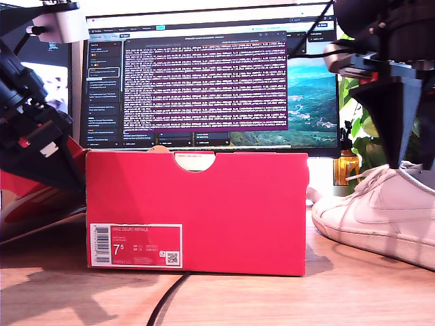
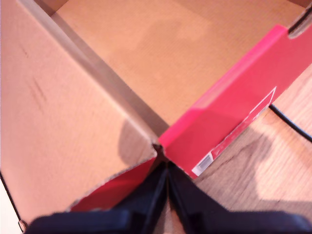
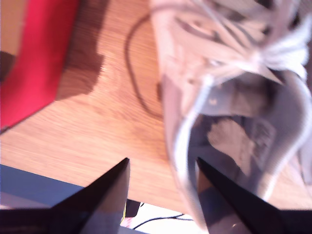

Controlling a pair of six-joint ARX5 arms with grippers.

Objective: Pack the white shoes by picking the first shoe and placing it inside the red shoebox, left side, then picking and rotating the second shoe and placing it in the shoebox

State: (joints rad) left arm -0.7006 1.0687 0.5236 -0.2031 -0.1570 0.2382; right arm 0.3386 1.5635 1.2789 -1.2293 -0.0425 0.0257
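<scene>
The red shoebox (image 1: 197, 210) stands in the middle of the exterior view with its label facing the camera. Its cardboard floor (image 2: 161, 53) shows bare. The open lid (image 2: 63, 126) leans off the box toward the exterior view's left. My first gripper (image 2: 165, 178) is shut with nothing in it, just off a box corner. One white shoe (image 1: 380, 214) lies on the table at the exterior view's right. My second gripper (image 3: 162, 165) is open, one finger inside the shoe's opening and one outside its side wall (image 3: 178, 141). In the exterior view it (image 1: 397, 159) points down onto the shoe's collar.
A monitor (image 1: 211, 75) stands close behind the box. A black cable (image 1: 166, 302) runs over the wooden table (image 1: 353, 292) in front of the box. A plant (image 1: 357, 129) rises behind the shoe. The lid's red outside (image 1: 30, 197) slopes down at the exterior view's left.
</scene>
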